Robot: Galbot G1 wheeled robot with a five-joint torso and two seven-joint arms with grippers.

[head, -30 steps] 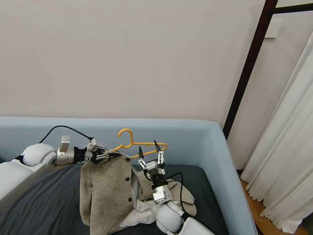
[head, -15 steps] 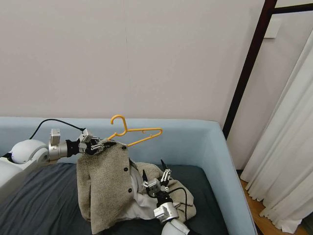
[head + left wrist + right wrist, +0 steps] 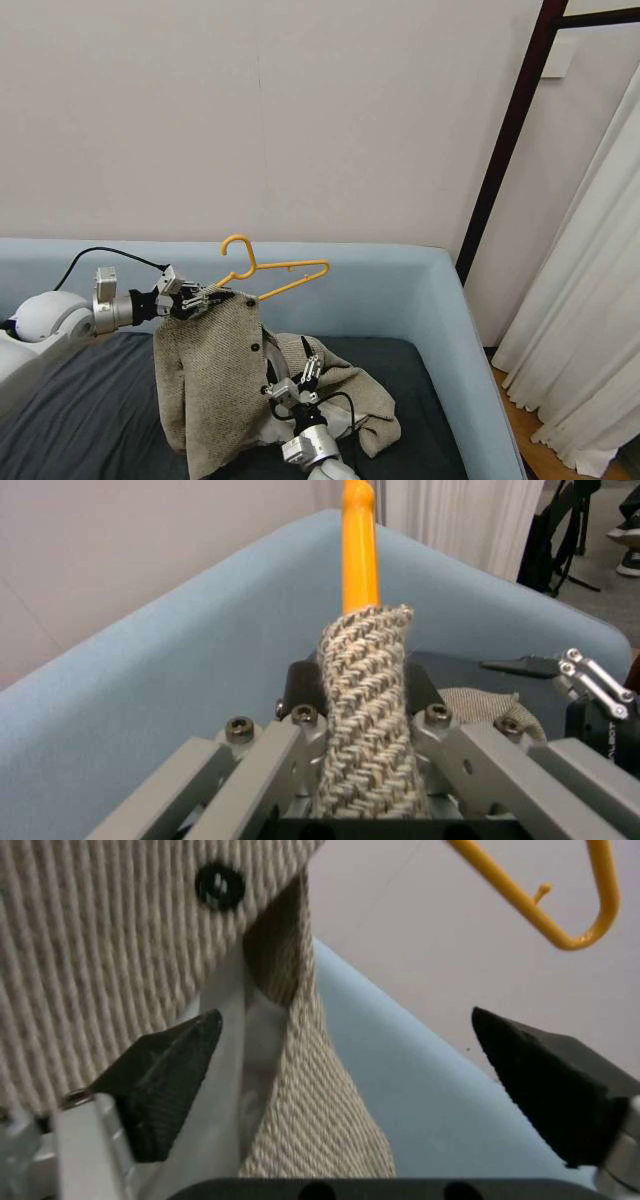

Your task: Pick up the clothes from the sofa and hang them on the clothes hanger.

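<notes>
Cardigan shoulder sat pinched in my left gripper over the orange hanger, raised above the sofa; my right gripper, spread wide, had dropped from the hanger beside the hanging front; I judged one shoulder undressed.

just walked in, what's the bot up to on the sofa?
The left gripper is shut on one shoulder of a beige knitted cardigan, with one end of an orange plastic hanger under the knit, holding both up above the light-blue sofa. The hanger's other end is bare, and that half of the cardigan lies crumpled on the dark seat cushion. The right gripper is low beside the hanging front, jaws open, holding nothing.
</notes>
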